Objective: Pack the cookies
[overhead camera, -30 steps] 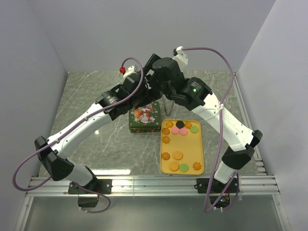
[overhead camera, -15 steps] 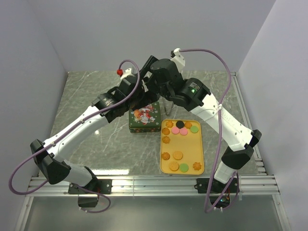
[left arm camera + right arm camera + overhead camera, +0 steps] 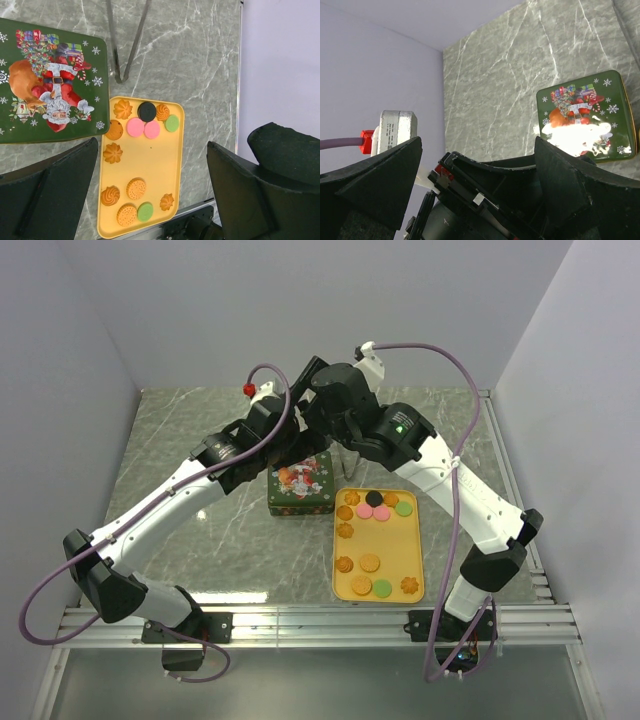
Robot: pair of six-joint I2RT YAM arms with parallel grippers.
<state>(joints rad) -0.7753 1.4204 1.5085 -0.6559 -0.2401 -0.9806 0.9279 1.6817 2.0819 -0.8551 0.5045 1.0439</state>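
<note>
Marble surface (image 3: 200, 440) carries lidded green tin (image 3: 300, 502), yellow tray (image 3: 398, 545) just beside. Left claw (image 3: 152, 177), right claw (image 3: 477, 182): both released, empty, near tin. Loose cookies (image 3: 370, 563) lie on tray. Judgement: grip lid (image 3: 50, 80) by opposite edges, lift level.

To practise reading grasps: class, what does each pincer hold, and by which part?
Nothing. The left pincer and right pincer both stand open and empty; the cookies lie on the yellow tray.

Both arms (image 3: 165, 502) are white with black joints (image 3: 105, 585) and purple cables (image 3: 420, 341).
</note>
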